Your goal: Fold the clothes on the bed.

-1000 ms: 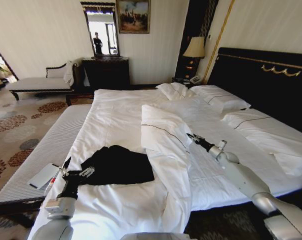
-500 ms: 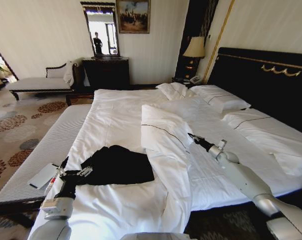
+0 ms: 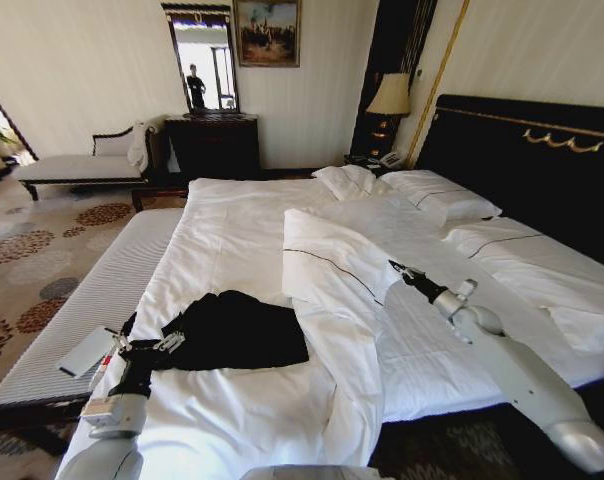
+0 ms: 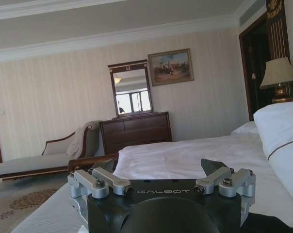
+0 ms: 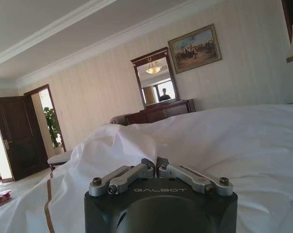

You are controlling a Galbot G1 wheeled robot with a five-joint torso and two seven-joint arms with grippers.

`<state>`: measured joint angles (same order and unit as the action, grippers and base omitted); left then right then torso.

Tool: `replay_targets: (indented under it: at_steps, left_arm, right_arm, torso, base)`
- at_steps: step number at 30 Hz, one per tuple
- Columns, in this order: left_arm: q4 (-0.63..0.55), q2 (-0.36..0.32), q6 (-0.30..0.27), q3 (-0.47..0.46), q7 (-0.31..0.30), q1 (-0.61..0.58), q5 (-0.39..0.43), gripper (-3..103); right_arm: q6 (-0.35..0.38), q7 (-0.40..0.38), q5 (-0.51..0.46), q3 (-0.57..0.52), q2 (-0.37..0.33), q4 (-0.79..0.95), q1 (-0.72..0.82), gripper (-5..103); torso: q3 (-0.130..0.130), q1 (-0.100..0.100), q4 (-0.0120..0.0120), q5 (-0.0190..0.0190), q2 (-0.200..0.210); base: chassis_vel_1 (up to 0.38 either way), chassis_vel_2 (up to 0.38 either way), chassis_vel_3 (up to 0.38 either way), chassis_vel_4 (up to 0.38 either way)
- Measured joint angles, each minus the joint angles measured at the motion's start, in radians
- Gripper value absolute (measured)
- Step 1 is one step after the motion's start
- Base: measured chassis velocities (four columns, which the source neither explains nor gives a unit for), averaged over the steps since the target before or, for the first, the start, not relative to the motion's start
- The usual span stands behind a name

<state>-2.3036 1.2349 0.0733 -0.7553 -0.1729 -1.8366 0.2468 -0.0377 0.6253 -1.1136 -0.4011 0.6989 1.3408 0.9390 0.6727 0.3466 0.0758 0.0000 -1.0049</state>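
The black T-shirt (image 3: 237, 330) lies bunched near the bed's (image 3: 242, 230) foot edge. The left hand (image 3: 142, 352), fingers spread wide, sits at its edge. The right hand (image 3: 396, 268), fingers pressed together, lifts the edge of the folded duvet (image 3: 332, 262).

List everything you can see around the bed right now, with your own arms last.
Black soft-fabric T-shirt: one, black, bunched near the bed's left edge.
Large double bed: one, white sheets, dark headboard.
White folded-back duvet: one, mid-bed, right of the shirt.
White pillows: several, by the headboard.
Pale bench: one, along the bed's left side.
Dark wood dresser: one, under the mirror.
Pale chaise lounge: one, far left.
Table lamp: one, cream shade, beside the headboard.
Left gripper: open, at the shirt's left edge.
Right gripper: shut, holding the duvet's edge.
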Motion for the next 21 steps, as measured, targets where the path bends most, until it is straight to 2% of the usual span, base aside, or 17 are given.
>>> replay_targets:
  at_steps: [5, 9, 12, 13, 16, 18, 21]
  left_arm:
    - [0.000, -0.001, 0.001, 0.013, 0.001, 0.010, 0.000, 100]
    - [-0.002, -0.002, 0.001, 0.016, 0.001, 0.012, 0.003, 100]
    - [-0.006, -0.007, 0.001, 0.017, 0.001, 0.015, 0.009, 100]
    - [-0.006, -0.007, 0.001, 0.017, 0.001, 0.015, 0.009, 100]
    - [-0.007, -0.014, 0.002, 0.020, 0.001, 0.021, 0.016, 100]
    - [-0.007, -0.015, 0.002, 0.021, 0.001, 0.022, 0.016, 100]
    - [-0.007, -0.018, 0.003, 0.031, 0.001, 0.029, 0.019, 100]
  right_arm:
    - [0.001, -0.027, -0.039, -0.113, -0.038, 0.116, 0.131, 0]
    - [-0.002, -0.040, -0.045, -0.197, -0.058, 0.158, 0.214, 0]
    - [-0.003, -0.053, -0.050, -0.302, -0.080, 0.192, 0.319, 0]
    - [-0.003, -0.053, -0.050, -0.302, -0.080, 0.192, 0.319, 0]
    - [-0.005, -0.064, -0.062, -0.437, -0.100, 0.232, 0.445, 0]
    - [-0.006, -0.065, -0.062, -0.456, -0.102, 0.238, 0.462, 0]
    - [-0.006, -0.091, -0.062, -0.587, -0.104, 0.280, 0.581, 0]
  torso:
    - [0.000, 0.000, -0.0009, 0.0001, 0.000]
    - [0.000, 0.000, -0.0009, 0.0000, 0.000]
    - [0.000, 0.000, -0.0006, 0.0003, 0.000]
    - [0.000, 0.000, -0.0006, 0.0003, 0.000]
    - [0.000, 0.000, -0.0001, 0.0001, 0.000]
    - [0.000, 0.000, -0.0004, 0.0001, 0.000]
    - [0.000, 0.000, -0.0006, 0.0002, 0.000]
  base:
    - [0.000, 0.000, 0.000, 0.000]
    - [0.000, 0.000, 0.000, 0.000]
    - [0.000, 0.000, 0.000, 0.000]
    - [0.000, 0.000, 0.000, 0.000]
    - [0.000, 0.000, 0.000, 0.000]
    - [0.000, 0.000, 0.000, 0.000]
    - [0.000, 0.000, 0.000, 0.000]
